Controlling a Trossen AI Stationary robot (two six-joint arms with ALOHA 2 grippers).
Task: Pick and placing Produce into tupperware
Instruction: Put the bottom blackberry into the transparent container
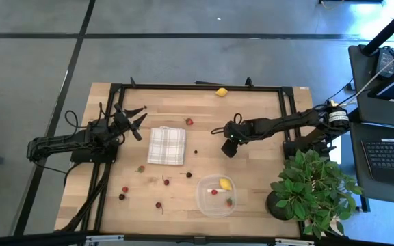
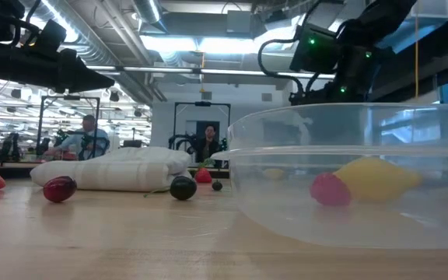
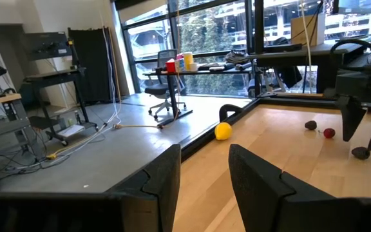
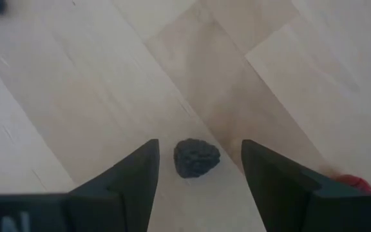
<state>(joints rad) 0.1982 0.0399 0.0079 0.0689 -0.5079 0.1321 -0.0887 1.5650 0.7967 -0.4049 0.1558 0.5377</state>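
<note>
Dark berry (image 4: 197, 158) lay between the parted fingers of the right gripper (image 4: 198, 169), untouched, on open wood; left gripper (image 3: 205, 169) stood open near the left edge.

Clear glossy plastic tupperware (image 2: 348, 155), wood table (image 1: 252, 113)

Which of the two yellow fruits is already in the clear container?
The yellow fruit near the potted plant lies inside the clear container. The other yellow fruit rests at the table's far edge.
</note>
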